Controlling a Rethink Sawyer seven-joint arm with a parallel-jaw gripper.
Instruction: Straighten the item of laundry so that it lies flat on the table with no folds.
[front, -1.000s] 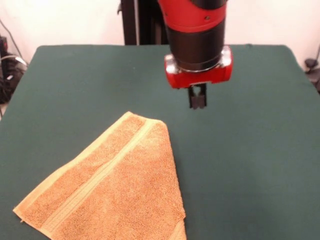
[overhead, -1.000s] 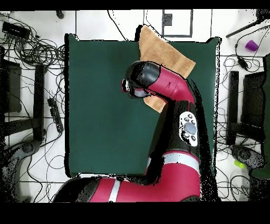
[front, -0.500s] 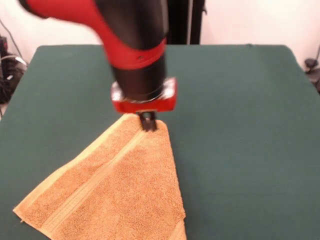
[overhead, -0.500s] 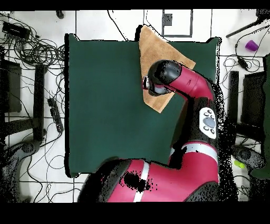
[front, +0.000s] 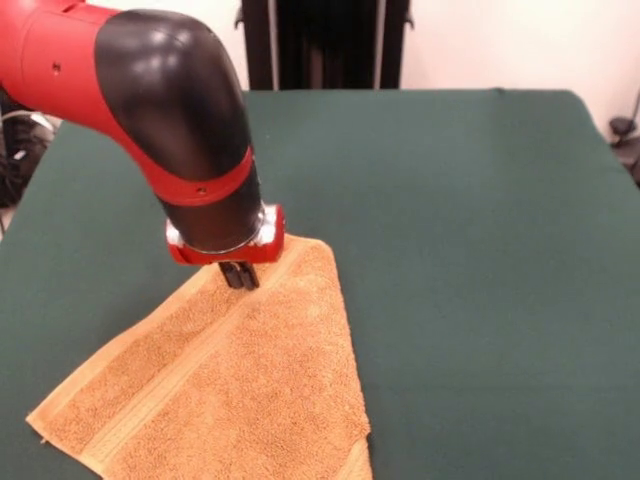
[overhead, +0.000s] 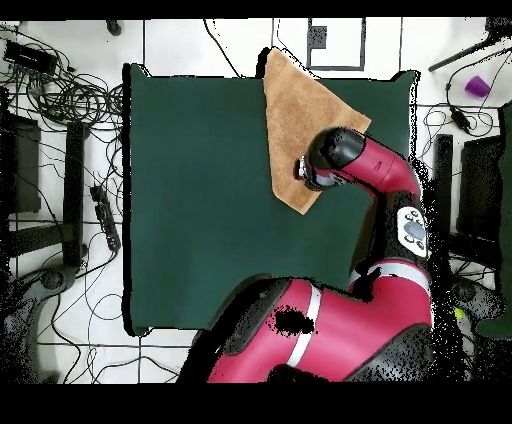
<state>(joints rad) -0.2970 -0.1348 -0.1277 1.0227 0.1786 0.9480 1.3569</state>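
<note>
The item of laundry, an orange-yellow terry towel (front: 250, 380), lies folded into a rough triangle on the dark green table (front: 480, 250), at the front view's lower left. A woven band runs diagonally along its left side. My gripper (front: 240, 278) points down at the towel's far corner, tips above the cloth, and is closed, with nothing between the fingers. In the overhead view the towel (overhead: 300, 110) lies at the table's (overhead: 200, 200) top edge, one corner past it. The arm's wrist (overhead: 330, 160) covers the gripper and the towel's lower right part there.
The red and black arm (front: 170, 120) reaches in from the upper left of the front view, over the table's left half. Cables and stands (overhead: 60, 100) lie on the floor around the table in the overhead view.
The arm swung from over bare table right of the towel across to the towel's far corner. The gripper came down toward the cloth. The towel has not moved.
</note>
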